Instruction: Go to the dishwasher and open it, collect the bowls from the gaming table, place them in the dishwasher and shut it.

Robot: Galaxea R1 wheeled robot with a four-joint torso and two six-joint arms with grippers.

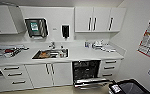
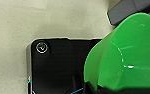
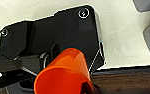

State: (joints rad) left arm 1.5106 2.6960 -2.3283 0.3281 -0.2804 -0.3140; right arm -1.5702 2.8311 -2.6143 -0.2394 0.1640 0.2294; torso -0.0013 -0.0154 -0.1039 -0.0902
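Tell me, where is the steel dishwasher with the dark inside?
In the head view, the dishwasher sits under the white counter, right of the sink, door dropped open.

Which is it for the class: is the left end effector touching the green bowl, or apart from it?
Cannot tell. In the left wrist view the green bowl sits right at the dark structure beneath it, but the contact point is hidden.

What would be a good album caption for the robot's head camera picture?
Kitchenette seen from above: dishwasher open under the white counter, door folded down, right of the steel sink.
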